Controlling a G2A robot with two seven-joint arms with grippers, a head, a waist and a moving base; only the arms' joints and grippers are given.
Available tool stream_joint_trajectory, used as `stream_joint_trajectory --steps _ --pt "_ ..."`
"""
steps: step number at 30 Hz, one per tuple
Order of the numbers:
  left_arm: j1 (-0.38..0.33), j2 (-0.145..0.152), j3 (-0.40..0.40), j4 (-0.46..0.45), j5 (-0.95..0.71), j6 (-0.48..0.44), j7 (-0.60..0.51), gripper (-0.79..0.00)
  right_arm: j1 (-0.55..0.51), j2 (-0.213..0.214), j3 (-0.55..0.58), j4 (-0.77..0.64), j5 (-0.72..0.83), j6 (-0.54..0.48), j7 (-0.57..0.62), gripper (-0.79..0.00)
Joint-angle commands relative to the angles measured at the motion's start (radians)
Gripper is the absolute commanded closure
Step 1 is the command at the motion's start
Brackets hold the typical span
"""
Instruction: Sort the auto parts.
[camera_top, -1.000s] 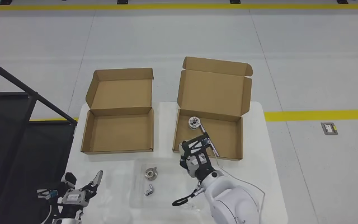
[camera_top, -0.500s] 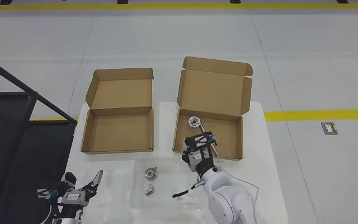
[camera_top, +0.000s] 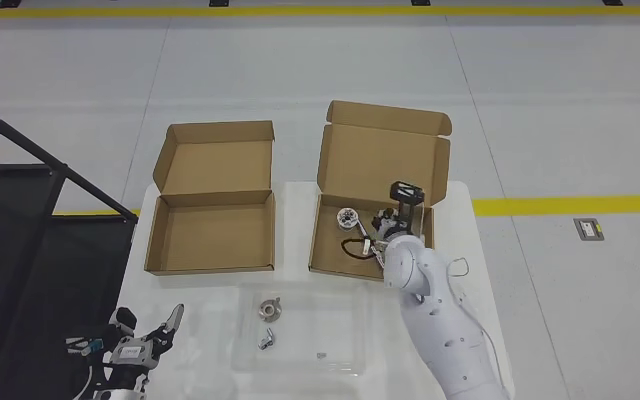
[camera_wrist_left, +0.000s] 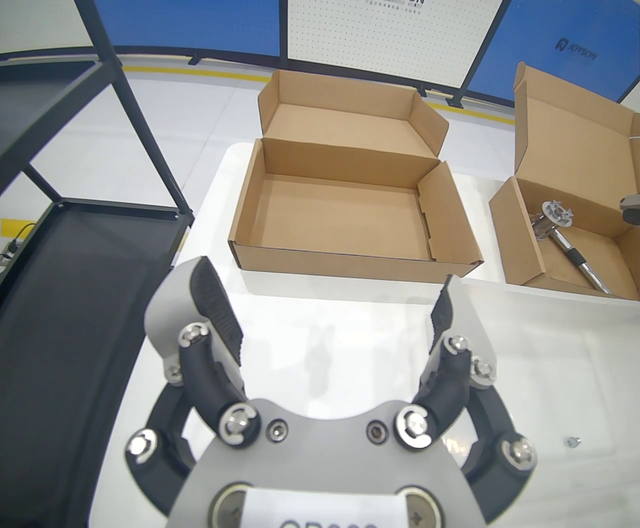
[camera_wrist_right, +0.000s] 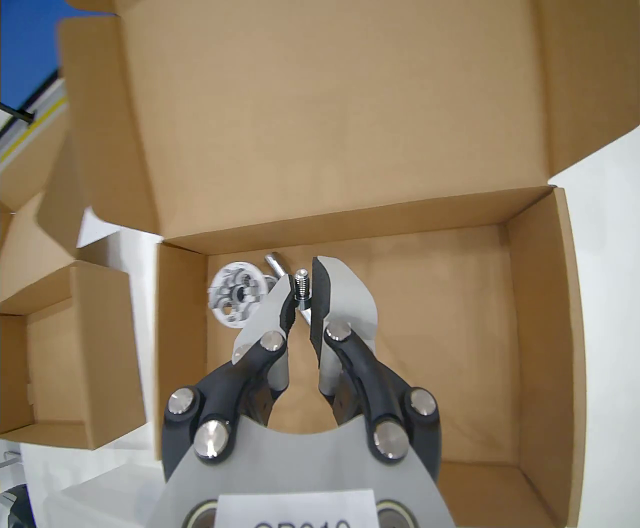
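Your right gripper (camera_wrist_right: 302, 284) is clamped on a small silver threaded bolt (camera_wrist_right: 300, 290), held above the floor of the open brown cardboard box on the right (camera_wrist_right: 542, 320). This looks like the drop-off step: lower a little, then part the fingers so the bolt lands clear of the round silver flanged shaft (camera_wrist_right: 234, 296) just beside it. Your left gripper (camera_wrist_left: 325, 280) hangs spread and unloaded near the table's edge. A round metal hub (camera_top: 269, 309) and a smaller fitting (camera_top: 265, 342) wait in the clear plastic tray (camera_top: 330, 300).
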Motion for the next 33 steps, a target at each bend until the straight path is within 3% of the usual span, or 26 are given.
stream_joint_trajectory --steps 1,7,14,25,27,33 --pt "0.0 0.0 0.0 0.0 0.0 0.0 0.0 -0.785 0.052 -0.002 -0.008 0.102 -0.02 0.018 0.01 0.0" --pt "0.0 0.0 0.0 0.0 0.0 0.0 0.0 -0.785 0.141 -0.012 -0.001 0.298 0.02 0.028 -0.037 0.0" --pt "0.0 0.0 0.0 0.0 0.0 0.0 0.0 -0.785 0.181 -0.013 0.019 0.402 0.062 0.005 -0.084 -0.022" --pt "0.0 0.0 0.0 0.0 0.0 0.0 0.0 -0.785 0.145 -0.006 0.032 0.348 0.06 0.019 -0.092 -0.163" --pt "0.0 0.0 0.0 0.0 0.0 0.0 0.0 -0.785 0.134 -0.003 0.034 0.329 0.053 0.023 -0.082 -0.222" --pt "0.0 0.0 0.0 0.0 0.0 0.0 0.0 -0.785 0.095 0.007 0.046 0.256 0.039 0.025 -0.049 -0.274"
